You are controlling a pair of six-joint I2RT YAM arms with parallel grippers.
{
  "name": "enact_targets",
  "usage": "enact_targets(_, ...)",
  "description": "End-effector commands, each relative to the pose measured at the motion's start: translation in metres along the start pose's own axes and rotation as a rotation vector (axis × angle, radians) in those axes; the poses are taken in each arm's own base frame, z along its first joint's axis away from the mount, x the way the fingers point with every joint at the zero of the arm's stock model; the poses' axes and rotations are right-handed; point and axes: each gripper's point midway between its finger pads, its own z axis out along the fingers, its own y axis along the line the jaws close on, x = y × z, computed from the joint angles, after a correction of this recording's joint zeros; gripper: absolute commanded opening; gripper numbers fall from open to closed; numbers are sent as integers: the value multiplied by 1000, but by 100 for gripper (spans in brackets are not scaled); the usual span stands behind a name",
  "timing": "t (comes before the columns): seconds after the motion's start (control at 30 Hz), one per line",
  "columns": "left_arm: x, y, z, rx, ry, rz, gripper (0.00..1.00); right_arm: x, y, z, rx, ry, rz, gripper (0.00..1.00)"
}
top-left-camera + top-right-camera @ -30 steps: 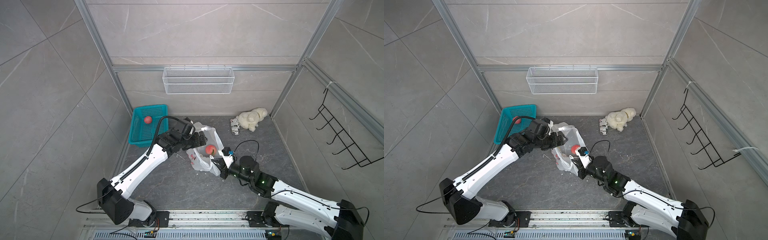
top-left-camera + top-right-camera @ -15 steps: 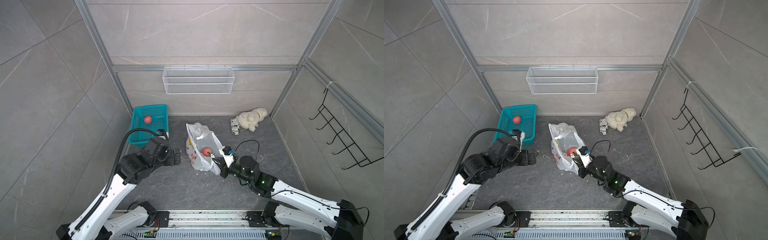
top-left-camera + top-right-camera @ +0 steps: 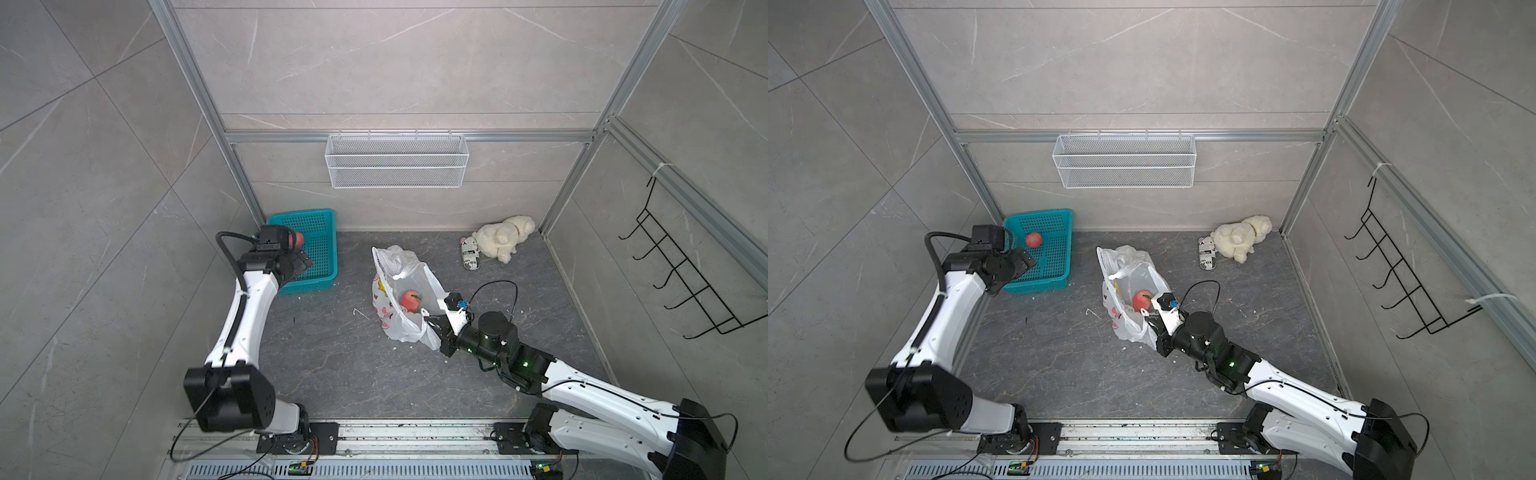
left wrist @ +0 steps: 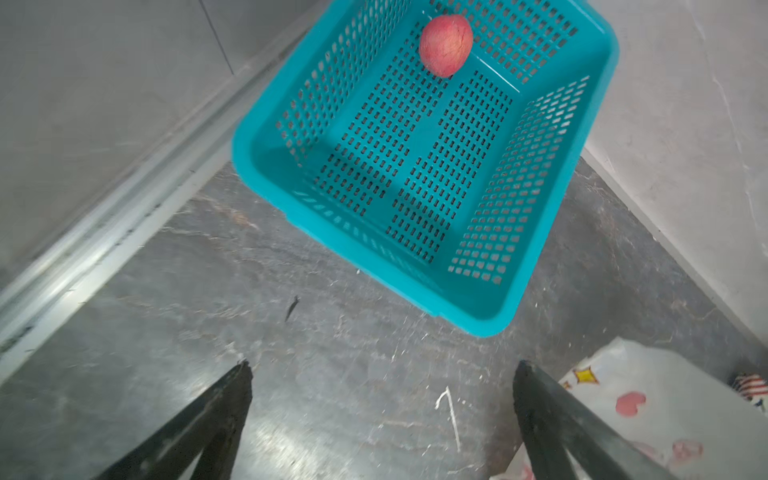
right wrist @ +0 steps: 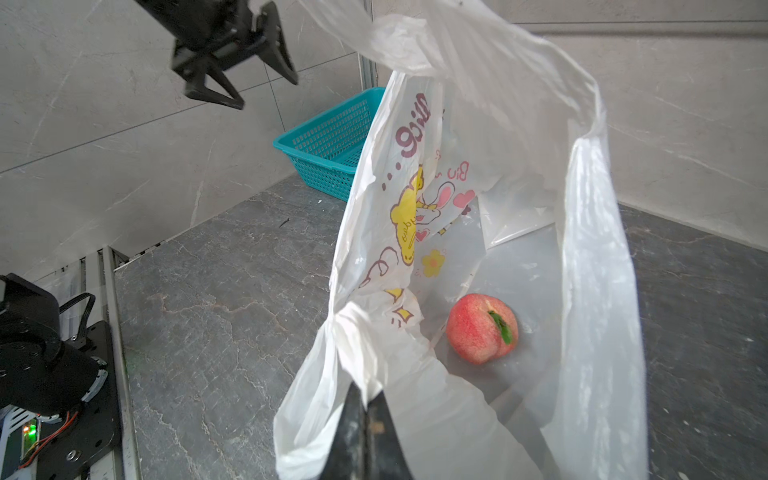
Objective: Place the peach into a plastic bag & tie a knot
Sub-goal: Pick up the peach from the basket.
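The left pincer (image 4: 384, 366) has been drawn out of the mouth of the plastic bag (image 3: 398, 329), where it was seen a second ago close over the peach (image 3: 410, 300). It has been swung across the desk (image 3: 353, 374) and lowered slightly beside the teal basket (image 3: 316, 285), its jaws spread slightly wider. The bag's far side has been let go and is left standing crumpled; the peach has shifted a little inside.

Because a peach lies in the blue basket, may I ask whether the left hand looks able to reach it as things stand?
Probably yes. The left hand is open and empty, close to the basket, which is open on top, and nothing covers the peach there.
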Motion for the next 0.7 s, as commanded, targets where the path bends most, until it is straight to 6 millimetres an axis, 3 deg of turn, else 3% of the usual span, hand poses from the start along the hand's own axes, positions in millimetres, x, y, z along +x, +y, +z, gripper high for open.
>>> enact_targets(0.0, -47, -47, 33, 134, -18, -112, 100, -2, 3, -5, -10, -2, -9, 0)
enact_targets(0.1, -70, -59, 82, 103, 14, -142, 99, -6, 6, -8, -25, -20, -7, 0)
enact_targets(0.27, -101, -73, 144, 67, -1, -141, 99, -7, 11, -10, -52, -22, -1, 0)
enact_targets(0.4, -109, -56, 199, 50, -15, -210, 100, -7, 14, -9, -69, -18, -1, 0)
enact_targets(0.67, -129, -66, 253, 125, -76, -230, 100, -5, 17, -7, -84, -19, -10, 0)
